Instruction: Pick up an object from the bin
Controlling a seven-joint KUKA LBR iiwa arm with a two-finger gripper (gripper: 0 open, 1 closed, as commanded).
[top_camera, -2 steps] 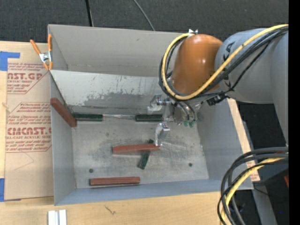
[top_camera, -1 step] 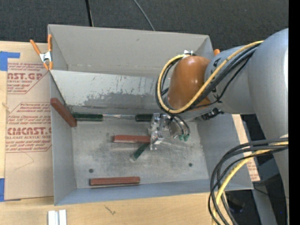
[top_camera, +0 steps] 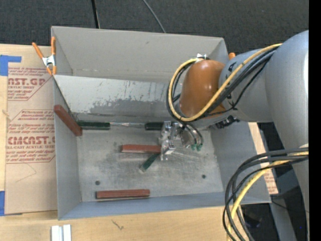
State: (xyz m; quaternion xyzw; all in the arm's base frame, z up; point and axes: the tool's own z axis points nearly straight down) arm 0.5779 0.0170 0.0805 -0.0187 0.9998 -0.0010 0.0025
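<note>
My gripper (top_camera: 167, 145) is low over the middle of the bin floor, under the arm's orange cover. Its tip is at the right end of a flat brown bar (top_camera: 139, 148) that lies across the floor. A short dark green stick (top_camera: 150, 161) slants down to the left from just below the tip. Whether either one is gripped is hidden. Behind the gripper, a long tool with a green handle (top_camera: 93, 126) and a thin metal shaft lies along the foot of the back wall.
A second brown bar (top_camera: 122, 194) lies along the front wall. A third brown bar (top_camera: 67, 120) leans in the back left corner. The small green bits just right of the gripper are fittings on the gripper itself. The arm and its cables cover the bin's right side.
</note>
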